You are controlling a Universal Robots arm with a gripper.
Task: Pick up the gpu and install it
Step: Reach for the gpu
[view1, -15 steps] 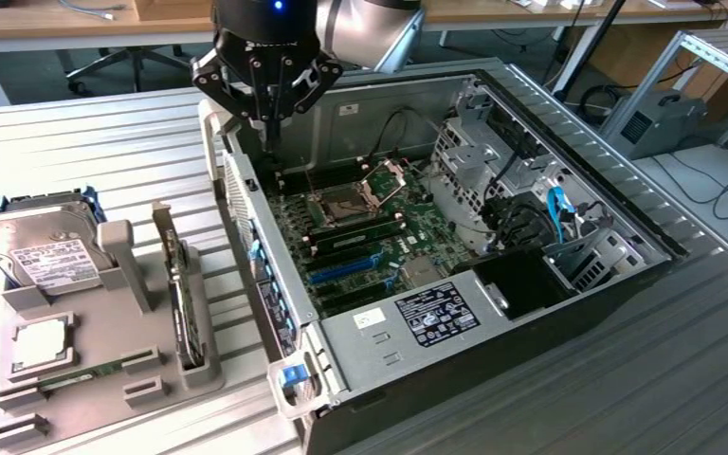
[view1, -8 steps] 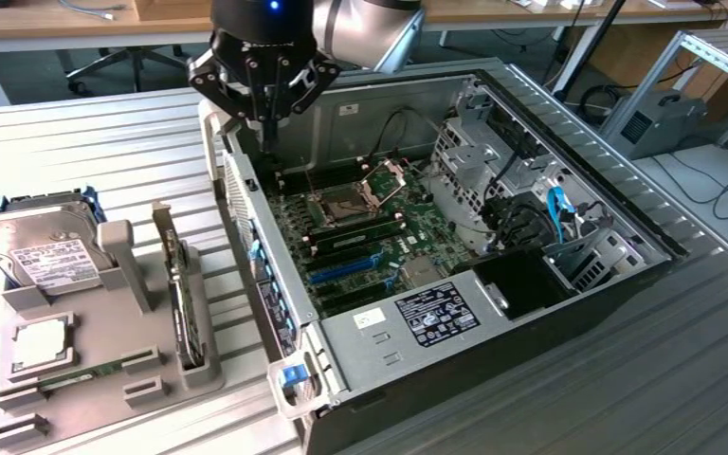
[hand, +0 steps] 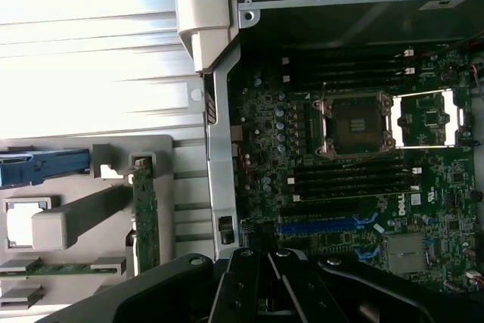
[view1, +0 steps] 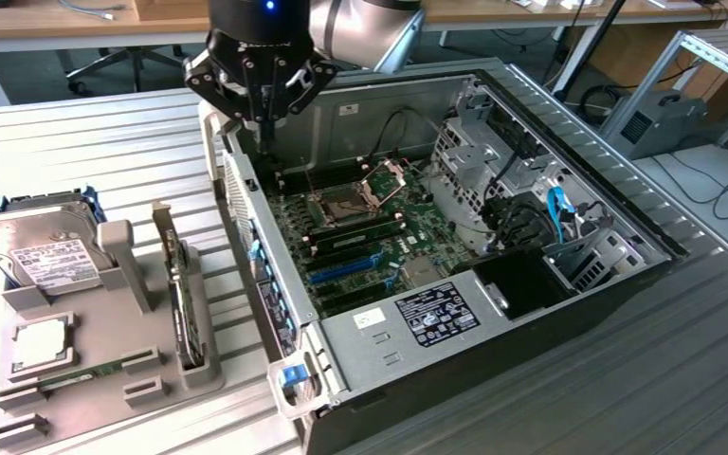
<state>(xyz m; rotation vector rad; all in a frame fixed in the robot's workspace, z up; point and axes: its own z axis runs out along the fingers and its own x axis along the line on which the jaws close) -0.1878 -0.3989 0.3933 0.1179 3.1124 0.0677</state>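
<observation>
The gpu [view1: 182,296] stands on edge in a slot of the grey holder [view1: 111,379] on the exterior view's left, its silver bracket pointing up. In the wrist view the gpu [hand: 144,217] appears as a narrow green strip in the same holder. My gripper [view1: 263,140] hangs over the left side of the open computer case [view1: 377,336], to the right of the gpu. Its fingers are shut together with nothing between them. The gripper's dark body [hand: 261,281] sits to the left of the motherboard's blue slot [hand: 325,225].
A silver hard drive [view1: 42,251] with a white label, a processor [view1: 42,341] and a thin RAM stick [view1: 80,372] share the holder. Inside the case lie the motherboard [view1: 364,237], an open CPU socket [hand: 355,122], blue cables [view1: 556,210] and drive cages.
</observation>
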